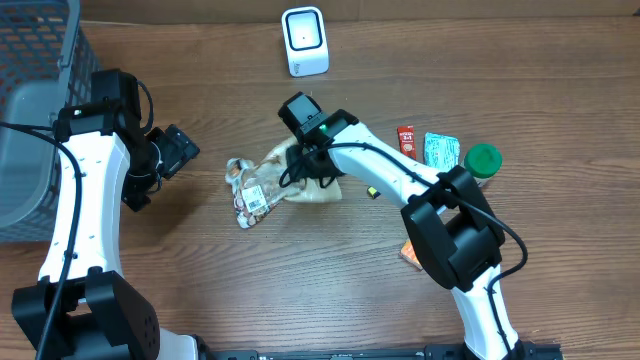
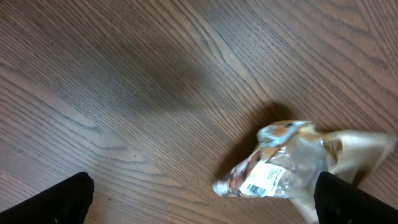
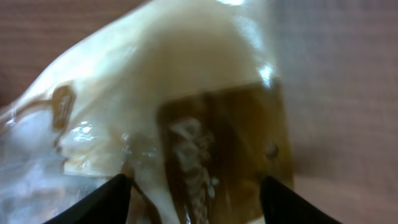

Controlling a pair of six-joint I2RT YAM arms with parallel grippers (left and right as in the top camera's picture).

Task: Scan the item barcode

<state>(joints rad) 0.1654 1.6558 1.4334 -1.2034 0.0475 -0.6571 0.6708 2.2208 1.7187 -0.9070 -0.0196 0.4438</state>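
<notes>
Nearest, along the front edge of the brown wooden table [image 1: 300, 290]: wide bare wood between the two arm bases. Only a flat orange packet [image 1: 409, 255] there, half hidden under the right arm.

Further in, at mid-table: clear plastic snack bag with a white barcode label [image 1: 262, 192], lying flat, label face up. Long axis roughly left to right, slightly slanted. Clear labelled end toward the left side and a little nearer. Tan end toward the right and a little farther.

Over that tan end: right tool [image 1: 305, 160], fingers set apart with the bag's tan panel between them in the wrist view [image 3: 196, 199]. Cannot tell whether pressing on the bag or merely straddling it.

Left of the bag, well apart across bare wood: left tool [image 1: 178, 150], spread fully wide, holding nothing, pointing down at bare wood.

Right of the bag: small yellow bit [image 1: 371, 191]. Beyond it, a tight cluster of a red packet [image 1: 407, 141], a teal packet [image 1: 440, 149] and a green-lidded jar [image 1: 483, 160].

At the far left edge: grey mesh basket [image 1: 30, 120]. At the far edge, beyond the bag with clear wood between: white box-shaped scanner [image 1: 304, 41].
</notes>
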